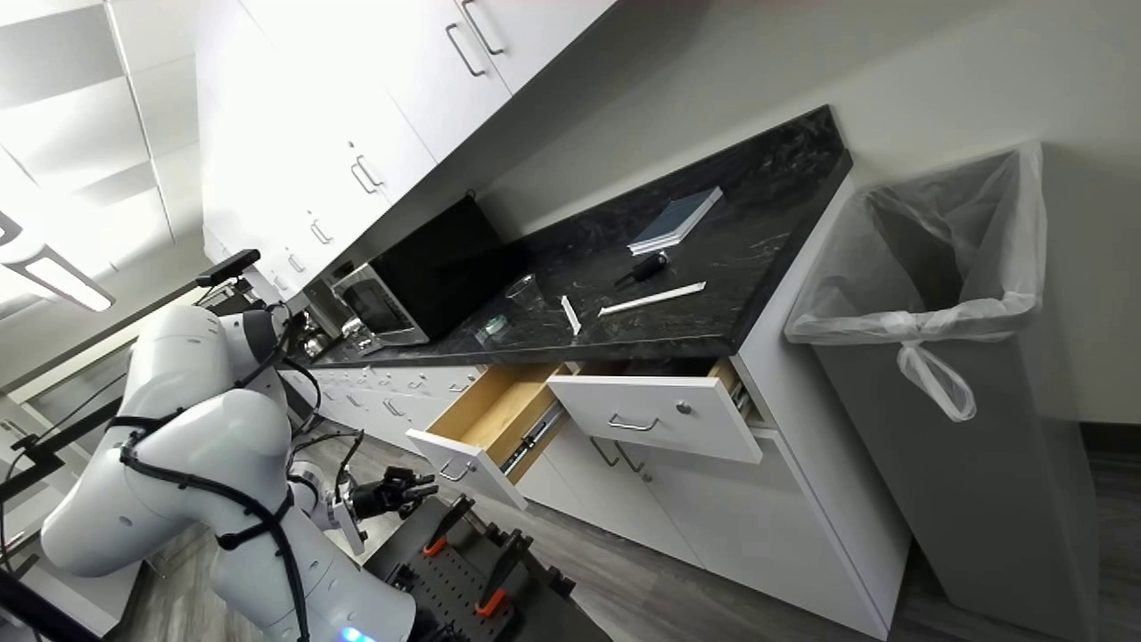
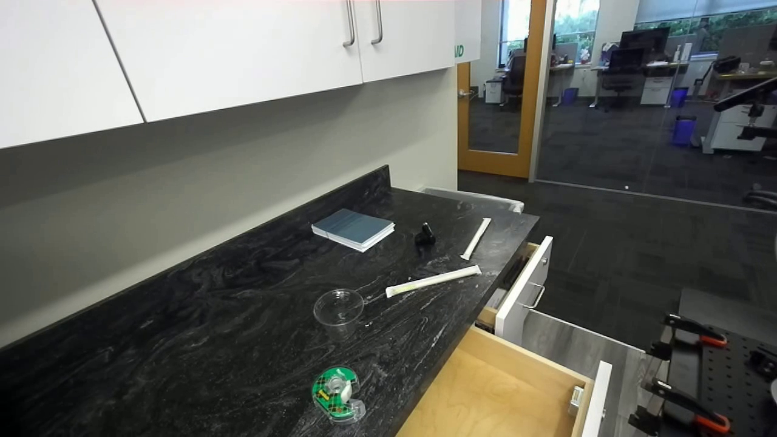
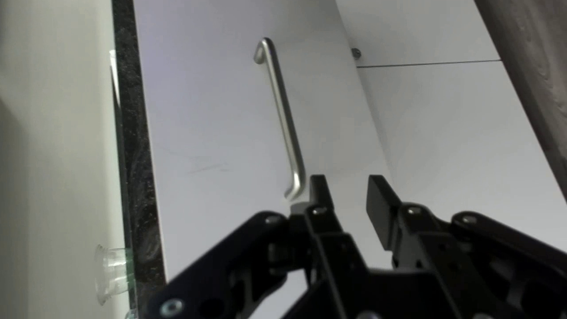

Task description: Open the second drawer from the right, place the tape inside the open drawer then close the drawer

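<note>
Held fingers point(image 3: 381, 210) parted by a narrow gap near a metal handle point(image 3: 285, 115) in the wrist view, and saw the second drawer from the right point(image 1: 508, 412) pulled out in both exterior views (tan wood inside, white in front) and the green-cased tape point(image 2: 332, 388) lying on the counter point(image 2: 212, 340) near a clear cup point(image 2: 339, 311).

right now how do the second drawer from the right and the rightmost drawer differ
The second drawer from the right stands farther out than the rightmost drawer. The rightmost drawer looks wider than the second drawer from the right. Both are open, white-fronted and tan wood at the sides.
</note>
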You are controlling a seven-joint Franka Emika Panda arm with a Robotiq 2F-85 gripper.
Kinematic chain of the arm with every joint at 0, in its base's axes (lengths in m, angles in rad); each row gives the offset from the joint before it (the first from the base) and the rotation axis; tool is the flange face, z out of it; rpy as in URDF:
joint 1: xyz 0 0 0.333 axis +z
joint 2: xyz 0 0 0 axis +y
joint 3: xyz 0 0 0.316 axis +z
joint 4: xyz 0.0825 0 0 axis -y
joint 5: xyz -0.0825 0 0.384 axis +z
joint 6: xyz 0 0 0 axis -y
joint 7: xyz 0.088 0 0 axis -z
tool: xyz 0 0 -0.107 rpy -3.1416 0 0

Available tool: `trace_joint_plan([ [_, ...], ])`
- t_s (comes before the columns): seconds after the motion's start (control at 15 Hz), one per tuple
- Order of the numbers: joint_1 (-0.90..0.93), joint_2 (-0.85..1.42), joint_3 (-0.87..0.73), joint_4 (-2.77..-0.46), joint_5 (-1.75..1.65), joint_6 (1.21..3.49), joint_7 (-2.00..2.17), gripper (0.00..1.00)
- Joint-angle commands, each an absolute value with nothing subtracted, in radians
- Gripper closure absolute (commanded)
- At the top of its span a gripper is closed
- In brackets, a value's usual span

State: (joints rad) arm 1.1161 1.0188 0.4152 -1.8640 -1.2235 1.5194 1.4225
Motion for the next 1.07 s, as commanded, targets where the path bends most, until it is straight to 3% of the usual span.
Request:
trace_joint_plan([
  [0.0, 1.103, 0.947, 0.435, -1.893, -1.201, 1.622, 1.404, 0.37],
  [0.33, 1.109, 0.802, 0.435, -1.937, -1.166, 1.614, 1.365, 0.01],
  [0.67, 1.035, 0.619, 0.413, -2.019, -1.133, 1.654, 1.266, 0.00],
  [0.73, 1.094, 0.712, 0.396, -1.939, -1.145, 1.616, 1.314, 0.00],
  [1.0, 1.049, 0.645, 0.398, -1.984, -1.142, 1.635, 1.275, 0.00],
])
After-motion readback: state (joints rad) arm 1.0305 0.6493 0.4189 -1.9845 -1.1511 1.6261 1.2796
